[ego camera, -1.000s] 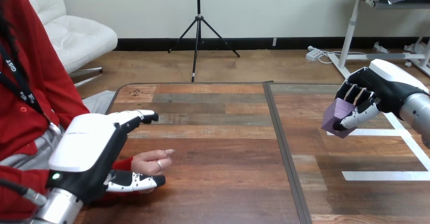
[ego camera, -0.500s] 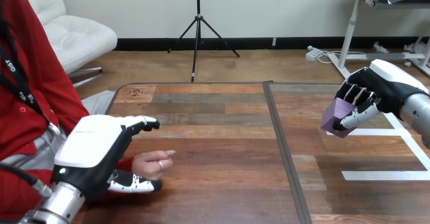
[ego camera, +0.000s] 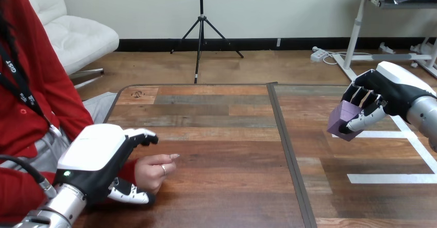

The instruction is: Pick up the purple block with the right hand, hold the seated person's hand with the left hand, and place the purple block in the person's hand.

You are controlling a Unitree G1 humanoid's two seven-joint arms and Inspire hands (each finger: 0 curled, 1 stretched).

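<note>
At the right side of the wooden worktop [ego camera: 221, 135], the robot's right hand [ego camera: 384, 90] was clenched round the purple block [ego camera: 341, 117]. Its fingers [ego camera: 360, 96] were wrapped over the block's top and its thumb [ego camera: 363, 118] pressed against the near face. The block hung in the air, tilted, clear of the worktop and above the white tape lines [ego camera: 381, 134] marked on the surface there.

Well apart from it, at the near left corner, the robot's left hand [ego camera: 95, 156] lay over the wrist of the seated person, white shell uppermost. The person's hand [ego camera: 153, 168] stuck out from under it to the right, resting on the worktop with its fingers loosely curled and pointing toward the middle. Whether the left hand was actually clasping the wrist or only covering it could not be told from where I stood. The person's red sleeve [ego camera: 20, 192] ran back from beneath it toward the left edge.
</note>
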